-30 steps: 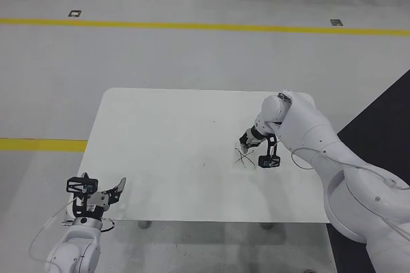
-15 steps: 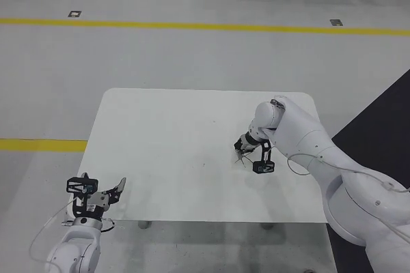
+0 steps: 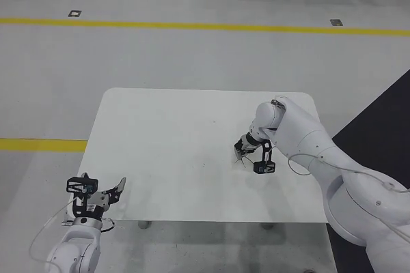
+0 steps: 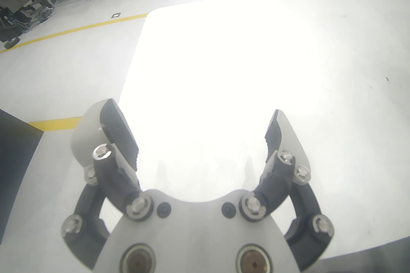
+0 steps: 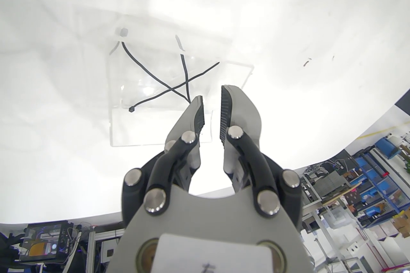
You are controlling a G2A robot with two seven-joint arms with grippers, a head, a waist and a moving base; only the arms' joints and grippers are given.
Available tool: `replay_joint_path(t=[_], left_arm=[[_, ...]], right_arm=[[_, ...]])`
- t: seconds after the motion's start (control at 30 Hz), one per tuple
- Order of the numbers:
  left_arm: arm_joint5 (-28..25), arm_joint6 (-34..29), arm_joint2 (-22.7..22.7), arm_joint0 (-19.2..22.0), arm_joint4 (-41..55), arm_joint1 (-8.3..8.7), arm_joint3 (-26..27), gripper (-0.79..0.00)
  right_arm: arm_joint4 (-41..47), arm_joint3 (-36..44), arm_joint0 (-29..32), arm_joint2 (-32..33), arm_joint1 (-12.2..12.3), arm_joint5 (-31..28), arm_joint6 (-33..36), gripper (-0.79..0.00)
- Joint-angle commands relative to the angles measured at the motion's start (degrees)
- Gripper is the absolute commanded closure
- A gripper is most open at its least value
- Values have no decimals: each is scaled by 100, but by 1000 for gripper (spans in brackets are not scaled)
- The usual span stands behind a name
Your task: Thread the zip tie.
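White table [image 3: 171, 136], and at its near left edge the left claw [image 4: 192, 112] sat just where it had been a second earlier. Its jaws were spread wide with nothing between them, well apart from the work. Further right was where things had shifted. Over the last second the right arm had swung a little leftward, settling the right claw [image 5: 212, 92] low over the clear tray [image 5: 144, 130], and in the last half second it had hardly stirred. Its fingers [image 5: 235, 108] stood only narrowly parted, holding nothing that I could see, with one of them just beside the loose end of a black strand. I took that to mean the approach was done and the pinch was the next thing due. No tie had been lifted, so the threading itself hadn't begun. The zip ties [image 5: 174, 91] lay inside the tray, crossing one another near its middle, somewhat right of the table's centre. Counting up, there was one table, one tray, two claws, and three black strands in the tray. Two strands showed a small square head at one end. The third ran down behind the claw, so I couldn't swear it was a separate tie.
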State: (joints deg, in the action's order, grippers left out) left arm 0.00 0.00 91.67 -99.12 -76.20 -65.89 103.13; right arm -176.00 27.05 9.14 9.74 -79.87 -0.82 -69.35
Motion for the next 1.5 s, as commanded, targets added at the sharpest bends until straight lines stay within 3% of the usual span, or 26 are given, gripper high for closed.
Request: replay_joint_path(t=[0.0,0.1,0.13,0.77,1.0,1.17,1.47], left_arm=[[0,0,0,0,0,0,0,-785],[0,0,0,0,0,0,0,-785],[0,0,0,0,0,0,0,-785],[0,0,0,0,0,0,0,-785],[0,0,0,0,0,0,0,-785],[0,0,0,0,0,0,0,-785],[0,0,0,0,0,0,0,-785]], right_arm=[[0,0,0,0,0,0,0,-120],[0,0,0,0,0,0,0,-111],[0,0,0,0,0,0,0,0],[17,29,22,3,0,40,17,0],[96,32,-81,95,189,692,-159,0],[64,228,-103,110,328,765,-293,0],[0,718,28,0,398,196,-126,0]])
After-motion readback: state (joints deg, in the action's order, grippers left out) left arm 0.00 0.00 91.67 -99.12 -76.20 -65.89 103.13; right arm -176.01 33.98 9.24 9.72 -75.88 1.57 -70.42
